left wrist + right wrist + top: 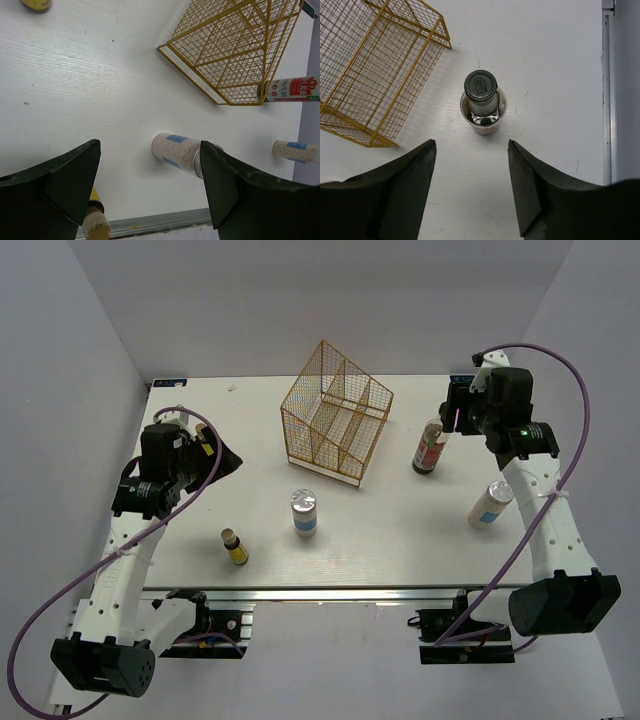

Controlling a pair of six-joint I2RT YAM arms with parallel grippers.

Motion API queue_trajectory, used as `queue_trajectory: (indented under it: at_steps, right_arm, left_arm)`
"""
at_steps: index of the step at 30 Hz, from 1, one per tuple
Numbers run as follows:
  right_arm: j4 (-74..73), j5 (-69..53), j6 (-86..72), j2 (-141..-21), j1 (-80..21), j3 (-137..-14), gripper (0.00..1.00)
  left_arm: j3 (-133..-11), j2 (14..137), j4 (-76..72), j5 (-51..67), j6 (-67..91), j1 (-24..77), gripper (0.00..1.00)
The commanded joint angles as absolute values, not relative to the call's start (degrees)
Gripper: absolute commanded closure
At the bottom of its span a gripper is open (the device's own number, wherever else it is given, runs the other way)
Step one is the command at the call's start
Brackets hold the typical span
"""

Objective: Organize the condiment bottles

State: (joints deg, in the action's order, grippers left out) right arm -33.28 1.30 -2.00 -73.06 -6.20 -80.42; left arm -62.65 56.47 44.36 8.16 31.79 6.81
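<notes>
Dark condiment bottle (481, 92) stands upright on the worktop (550, 60) just beyond the right jaws, which gape wide. Left jaws gape wide too, a white condiment bottle (179, 151) beyond them, gold wire basket (235, 50) farther off.

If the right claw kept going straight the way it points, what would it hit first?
Probably the dark bottle standing upright ahead of the open right gripper, black cap first; depth is unclear.

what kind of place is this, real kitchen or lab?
Probably a lab test cell, not a kitchen: plain white walls box in a white table holding a wire basket and small bottles.
</notes>
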Motion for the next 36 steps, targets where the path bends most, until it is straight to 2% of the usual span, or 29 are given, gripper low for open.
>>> queue_trajectory:
  at_steps: [1, 3, 9, 22, 33, 36]
  right_arm:
    - [-32.9, 2.5, -0.5, -73.4, -5.9, -81.6, 0.33]
    - [-32.3, 1.9, -0.3, -74.4, -5.2, -80.8, 0.28]
    - [-28.0, 2.5, 2.4, -77.4, -4.2, -78.7, 0.25]
    - [-21.3, -1.7, 4.3, -86.6, -4.2, -80.0, 0.28]
    - [-18.0, -3.2, 5.4, -88.3, -4.2, -80.2, 0.51]
    - [-17.3, -3.6, 5.6, -87.6, -4.2, -79.5, 0.62]
  left_arm:
    - [-62.5, 55.5, 42.4, 9.2, 31.4, 6.7, 0.10]
    - [-61.9, 55.5, 42.0, 9.4, 31.6, 6.6, 0.10]
    - [-62.1, 55.0, 42.5, 8.7, 31.5, 6.7, 0.10]
    - [-61.8, 55.5, 41.8, 8.7, 31.6, 6.7, 0.10]
    - [-60.8, 54.8, 42.0, 8.3, 32.0, 6.7, 0.10]
    - [-60.6, 54.8, 41.7, 8.4, 32.0, 6.7, 0.10]
